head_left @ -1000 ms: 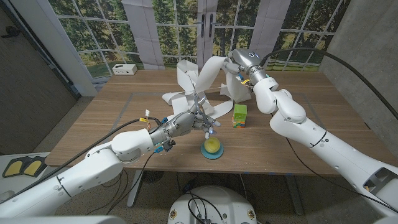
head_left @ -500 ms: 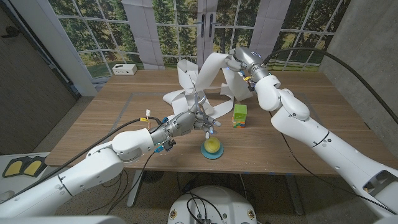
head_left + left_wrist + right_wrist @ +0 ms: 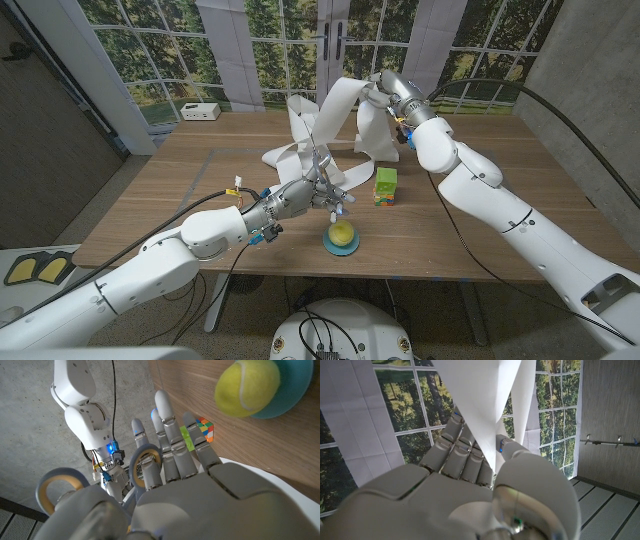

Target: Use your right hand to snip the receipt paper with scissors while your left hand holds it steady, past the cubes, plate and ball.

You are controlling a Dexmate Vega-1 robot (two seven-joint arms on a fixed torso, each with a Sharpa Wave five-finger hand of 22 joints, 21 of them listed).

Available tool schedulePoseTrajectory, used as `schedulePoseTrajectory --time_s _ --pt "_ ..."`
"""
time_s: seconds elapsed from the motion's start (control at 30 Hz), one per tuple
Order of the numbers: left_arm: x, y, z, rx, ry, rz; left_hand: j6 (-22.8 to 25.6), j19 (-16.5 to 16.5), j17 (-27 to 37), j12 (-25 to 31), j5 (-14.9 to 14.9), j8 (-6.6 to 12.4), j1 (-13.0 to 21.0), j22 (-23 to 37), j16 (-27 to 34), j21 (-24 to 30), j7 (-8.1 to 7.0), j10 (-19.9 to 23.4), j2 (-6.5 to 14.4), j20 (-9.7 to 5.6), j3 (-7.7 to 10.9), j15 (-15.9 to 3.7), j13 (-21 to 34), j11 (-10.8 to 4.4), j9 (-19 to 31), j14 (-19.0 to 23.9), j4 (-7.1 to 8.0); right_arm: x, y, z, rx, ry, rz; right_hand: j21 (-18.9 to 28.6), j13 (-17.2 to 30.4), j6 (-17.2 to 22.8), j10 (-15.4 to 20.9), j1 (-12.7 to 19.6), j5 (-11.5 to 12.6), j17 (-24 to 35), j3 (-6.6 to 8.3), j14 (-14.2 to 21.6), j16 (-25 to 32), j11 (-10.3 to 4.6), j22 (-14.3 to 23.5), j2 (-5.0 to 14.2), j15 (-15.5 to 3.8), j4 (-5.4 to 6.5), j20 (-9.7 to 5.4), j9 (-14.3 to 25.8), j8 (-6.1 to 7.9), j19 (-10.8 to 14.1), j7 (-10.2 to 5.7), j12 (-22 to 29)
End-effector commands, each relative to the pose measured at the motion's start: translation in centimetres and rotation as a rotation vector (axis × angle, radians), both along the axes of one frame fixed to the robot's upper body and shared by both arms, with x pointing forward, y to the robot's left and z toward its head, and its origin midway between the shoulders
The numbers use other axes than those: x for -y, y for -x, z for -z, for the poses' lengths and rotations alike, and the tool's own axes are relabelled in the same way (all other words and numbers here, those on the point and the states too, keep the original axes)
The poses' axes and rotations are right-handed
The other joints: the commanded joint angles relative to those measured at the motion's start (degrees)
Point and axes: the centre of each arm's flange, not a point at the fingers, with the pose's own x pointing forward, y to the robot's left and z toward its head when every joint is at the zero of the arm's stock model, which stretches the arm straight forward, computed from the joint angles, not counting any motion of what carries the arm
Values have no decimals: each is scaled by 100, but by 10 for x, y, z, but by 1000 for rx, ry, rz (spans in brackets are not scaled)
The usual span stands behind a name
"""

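- Since the earlier frames, the right robot hand (image 3: 383,88) is drifting further toward the far side of the wooden surface (image 3: 180,200) and lifting the long white receipt paper strip (image 3: 335,112) a little higher; the left arm is barely shifting.
- Contrary to the task wording, the left robot hand (image 3: 305,192) is gripping the silver scissors with pale ring handles (image 3: 320,170), fingers through the handles, blades pointing up toward 12 o'clock.
- The right robot hand is pinching the paper between thumb and fingers, as its wrist view shows (image 3: 470,455), holding it up at about 1 o'clock from the scissors.
- The rest of the paper is lying in loose folds on the surface behind the scissors.
- The multicoloured puzzle cubes (image 3: 386,185) are sitting at 3 o'clock of the scissors; the yellow-green tennis ball (image 3: 342,234) is resting on the small teal round plate (image 3: 341,248) at 5 o'clock.
- The step in hand appears to be tensioning the strip; next, the blades likely need to be brought onto a taut stretch and closed.
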Motion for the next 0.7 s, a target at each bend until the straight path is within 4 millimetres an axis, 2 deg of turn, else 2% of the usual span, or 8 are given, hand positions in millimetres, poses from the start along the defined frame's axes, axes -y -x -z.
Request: schedulePoseTrajectory --time_s 0.03,0.33,0.7 --pt "2 -1 0 0 1 4 142 39 -8 -2 -2 16 39 12 35 -36 899 372 26 -1 -8 -22 19 -336 21 6 40 3 13 -24 22 -70 -70 55 24 53 48 61 -40 44 57 67 19 -3 32 -9 -275 -8 -35 30 -42 -21 -21 41" --pt "4 0 -1 4 1 7 145 46 -16 -7 -3 18 44 12 45 -45 900 376 26 3 -7 -17 9 -336 24 22 47 3 30 -56 92 -67 -70 135 53 82 91 62 -89 119 72 99 19 -6 53 -16 -274 -5 -32 36 -67 -45 -25 87" --pt "2 0 -1 0 -4 10 142 53 -19 0 -4 15 50 12 46 -60 901 373 29 -1 -6 -20 23 -339 23 -1 58 -2 42 -70 127 -71 -92 236 76 103 85 59 -147 209 92 127 11 -16 74 -24 -273 0 -43 49 -101 -74 -33 113"
